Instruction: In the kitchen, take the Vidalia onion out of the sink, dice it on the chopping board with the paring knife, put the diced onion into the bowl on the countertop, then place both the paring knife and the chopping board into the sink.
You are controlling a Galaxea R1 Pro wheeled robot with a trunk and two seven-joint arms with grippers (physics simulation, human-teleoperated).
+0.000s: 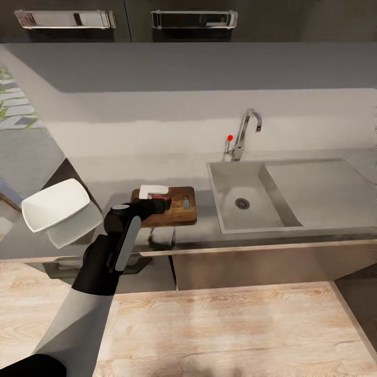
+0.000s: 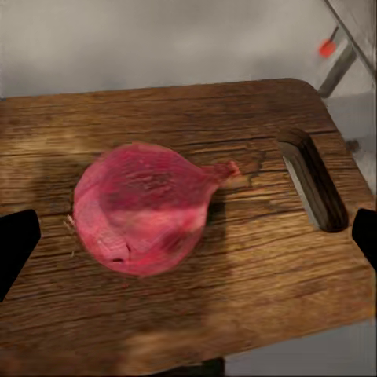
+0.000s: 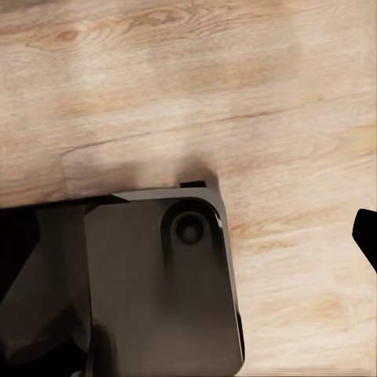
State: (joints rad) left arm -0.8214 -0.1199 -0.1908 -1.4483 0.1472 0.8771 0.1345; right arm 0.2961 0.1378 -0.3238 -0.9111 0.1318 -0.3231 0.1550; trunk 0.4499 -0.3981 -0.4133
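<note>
One left claw (image 2: 188, 236) hangs spread wide over the onion (image 2: 145, 206) lying on the chopping board (image 2: 236, 298).

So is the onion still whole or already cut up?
Whole. The onion lies in one piece on the chopping board, between the open left gripper's fingertips, no cut pieces visible.

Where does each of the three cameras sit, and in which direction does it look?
Head view: on the robot's head, looking forward and down at the countertop, sink and bowl; the left arm shows.
Left wrist view: near the left gripper, looking down at the onion on the chopping board; dark fingertips show.
Right wrist view: near the right gripper, facing the wooden floor and the robot's dark base.
Head and left wrist views share the chopping board.
</note>
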